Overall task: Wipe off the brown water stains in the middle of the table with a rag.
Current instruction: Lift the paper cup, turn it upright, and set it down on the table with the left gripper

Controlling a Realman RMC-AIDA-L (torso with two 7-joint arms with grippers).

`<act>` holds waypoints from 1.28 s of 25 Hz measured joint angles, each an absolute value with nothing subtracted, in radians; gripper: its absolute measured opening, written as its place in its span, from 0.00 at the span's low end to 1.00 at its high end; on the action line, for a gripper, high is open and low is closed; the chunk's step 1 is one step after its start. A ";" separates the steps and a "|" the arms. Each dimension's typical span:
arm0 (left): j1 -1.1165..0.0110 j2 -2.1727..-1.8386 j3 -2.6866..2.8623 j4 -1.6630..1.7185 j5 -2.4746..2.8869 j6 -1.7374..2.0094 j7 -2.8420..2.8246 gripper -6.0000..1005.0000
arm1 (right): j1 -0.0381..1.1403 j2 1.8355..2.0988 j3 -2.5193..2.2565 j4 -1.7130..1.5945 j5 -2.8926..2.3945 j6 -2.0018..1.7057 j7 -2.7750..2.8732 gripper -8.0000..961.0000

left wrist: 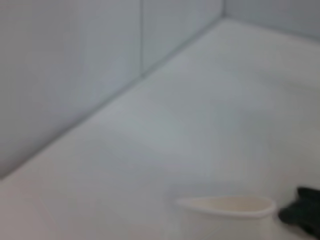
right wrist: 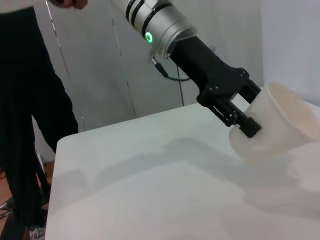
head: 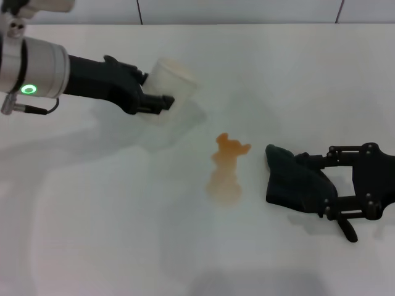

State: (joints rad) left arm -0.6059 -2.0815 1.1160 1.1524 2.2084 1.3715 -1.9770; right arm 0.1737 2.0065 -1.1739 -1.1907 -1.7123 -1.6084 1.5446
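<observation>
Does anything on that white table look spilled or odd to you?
Yes: brown water stains lie unwiped in the middle of the table. The left claw holds a tilted plastic cup above the table, and the right claw is open over the dark rag beside the stains.

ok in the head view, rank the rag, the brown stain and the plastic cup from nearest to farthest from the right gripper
1. The rag: under the open right gripper, on the table's right side.
2. The brown water stains: mid-table, just left of the rag.
3. The cup: farthest, just left of centre towards the back, held tilted in the left gripper.
</observation>
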 joint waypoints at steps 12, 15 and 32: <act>-0.420 -2.081 1.124 1.020 1.856 1.171 -1.619 0.58 | 0.181 2.008 -1.192 -1.154 -1.699 -1.577 1.536 0.75; -0.397 -2.082 1.125 0.953 1.777 1.143 -1.494 0.58 | 0.182 2.008 -1.193 -1.154 -1.701 -1.570 1.535 0.75; -0.385 -2.086 1.128 0.658 1.535 1.120 -1.011 0.58 | 0.207 2.007 -1.189 -1.155 -1.708 -1.564 1.523 0.75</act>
State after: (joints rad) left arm -0.3847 -2.0859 1.1278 0.6577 1.5349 1.1202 -1.0113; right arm 0.2073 2.0074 -1.1887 -1.1551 -1.7075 -1.5639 1.5234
